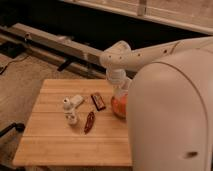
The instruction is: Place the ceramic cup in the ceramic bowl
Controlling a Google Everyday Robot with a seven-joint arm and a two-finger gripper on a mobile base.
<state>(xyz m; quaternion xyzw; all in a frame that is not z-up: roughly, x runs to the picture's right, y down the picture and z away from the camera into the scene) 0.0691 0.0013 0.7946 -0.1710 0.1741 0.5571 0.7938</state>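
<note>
Camera view: my gripper (120,93) hangs at the end of my arm (150,52), directly above the ceramic bowl (118,106), which sits at three o'clock on the wooden table (55,140), partly hidden by my own body. My pincer is clamped narrow; I cannot make out the ceramic cup itself, so I judge it is hidden in my grip or behind my wrist. To the bowl's nine o'clock lie a dark snack bar (98,101), a red chili (89,121) and two small white bottles (71,109). I judge this the placing step; next calls for lowering straight and letting go gently.
</note>
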